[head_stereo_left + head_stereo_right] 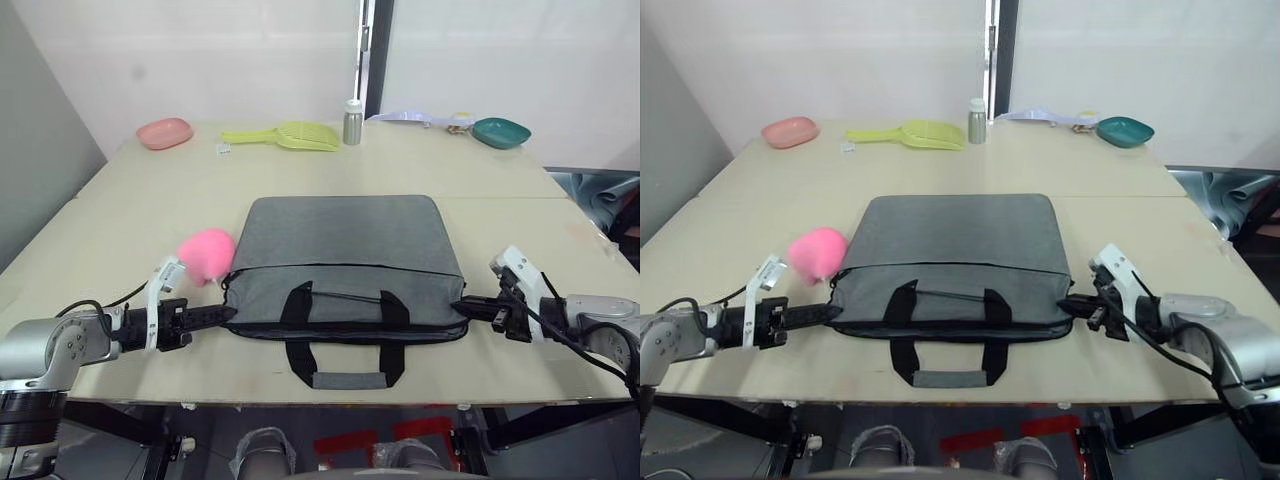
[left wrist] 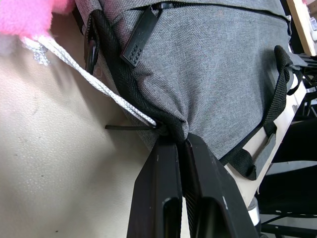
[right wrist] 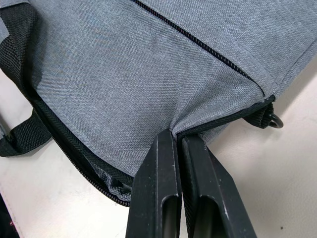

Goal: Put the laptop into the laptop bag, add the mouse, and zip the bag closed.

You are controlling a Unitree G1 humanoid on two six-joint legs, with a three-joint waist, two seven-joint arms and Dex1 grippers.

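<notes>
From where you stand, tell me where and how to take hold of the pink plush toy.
Pinch the pink plush toy across its rounded body, coming down from above: it lies loose on the table against the laptop bag, and its top is bare.

Grey woven cloth on the laptop bag (image 1: 345, 245), matt and coarse-grained, trimmed with black webbing handles (image 1: 345, 335) and a toothed black zip (image 3: 198, 42). Fuzzy pink plush (image 1: 207, 253) beside it. Smooth, matt beige worktop (image 1: 130, 215), faintly scuffed. Brushed metal on the bottle (image 1: 352, 123). Glossy plastic on the yellow scoop (image 1: 285, 135).
</notes>
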